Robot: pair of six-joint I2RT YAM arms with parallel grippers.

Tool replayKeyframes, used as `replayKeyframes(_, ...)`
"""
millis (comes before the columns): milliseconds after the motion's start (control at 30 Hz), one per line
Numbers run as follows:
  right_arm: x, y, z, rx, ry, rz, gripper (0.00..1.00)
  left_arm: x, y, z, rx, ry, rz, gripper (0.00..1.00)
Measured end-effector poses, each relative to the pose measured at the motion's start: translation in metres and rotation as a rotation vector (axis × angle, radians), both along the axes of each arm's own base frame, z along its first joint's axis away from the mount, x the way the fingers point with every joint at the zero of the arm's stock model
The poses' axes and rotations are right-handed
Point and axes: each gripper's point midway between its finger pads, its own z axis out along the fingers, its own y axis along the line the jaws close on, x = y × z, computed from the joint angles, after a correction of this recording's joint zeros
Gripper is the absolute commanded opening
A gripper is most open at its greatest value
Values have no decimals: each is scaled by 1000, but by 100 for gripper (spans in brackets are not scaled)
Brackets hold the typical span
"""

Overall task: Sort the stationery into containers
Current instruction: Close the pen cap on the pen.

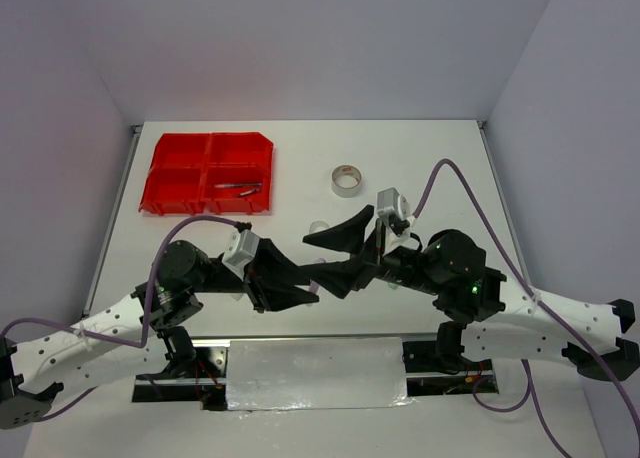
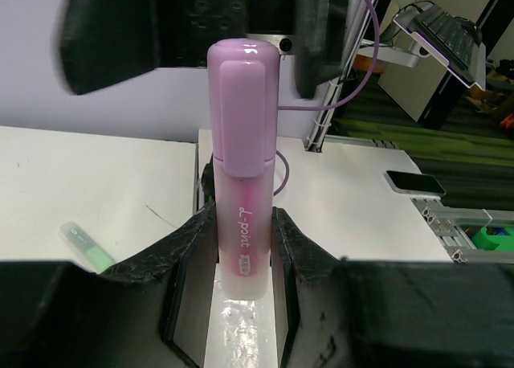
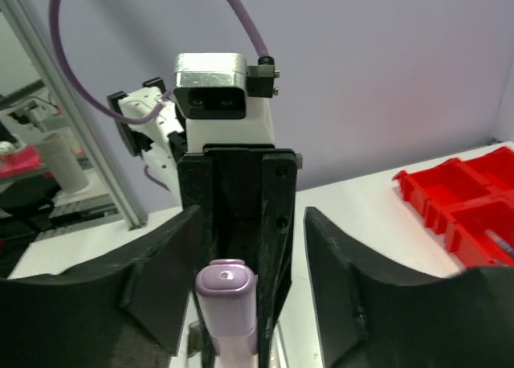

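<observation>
Left wrist view: the left claw (image 2: pixel 241 223) is clamped on the clear barrel of a pink marker (image 2: pixel 243 135), which sticks straight out between its fingers, lilac cap outward. Facing it, the right claw (image 3: pixel 250 223) is spread wide, a finger on each side of the cap, neither touching it. Both meet in the air above the worktop (image 1: pixel 430 168), well apart from the red tray (image 1: pixel 160 178) at the far left.
</observation>
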Motion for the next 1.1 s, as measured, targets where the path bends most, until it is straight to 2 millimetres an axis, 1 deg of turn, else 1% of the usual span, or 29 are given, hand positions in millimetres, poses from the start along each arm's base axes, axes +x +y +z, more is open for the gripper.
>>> replayKeyframes(67,-1,0,-1,0,-3,7,46,1,0,0,1,2,4,0)
replayKeyframes(100,-3,-1,-3,-2,-2,13,19,1,0,0,3,4,8,0)
replayKeyframes(133,-4,-1,-4,-3,-6,17,14,2,0,-1,7,9,14,0)
replayKeyframes(167,-4,-1,-4,-1,-3,18,20,3,0,-3,13,13,17,0)
replayKeyframes(200,-5,-1,-6,-1,1,21,23,3,0,-4,17,17,18,0)
replayKeyframes(233,-4,-1,-6,-3,1,19,24,4,0,-4,18,18,20,0)
replayKeyframes(333,-4,-1,-8,0,0,20,22,4,0,-5,21,21,22,0)
replayKeyframes(400,-4,-1,-9,7,0,21,10,4,0,-6,28,26,24,0)
replayKeyframes(433,-4,-1,-10,13,-1,21,0,4,0,-6,29,27,24,0)
replayKeyframes(733,2,-1,-16,105,37,-5,0,7,1,-4,62,3,40,0)
replayKeyframes(867,13,2,-24,136,108,-17,0,12,3,-8,111,-30,74,0)
replayKeyframes(1000,28,8,-29,171,189,-6,0,23,5,-10,193,-53,122,0)
replayKeyframes(1100,34,11,-36,189,231,8,0,31,5,-16,252,-63,151,0)
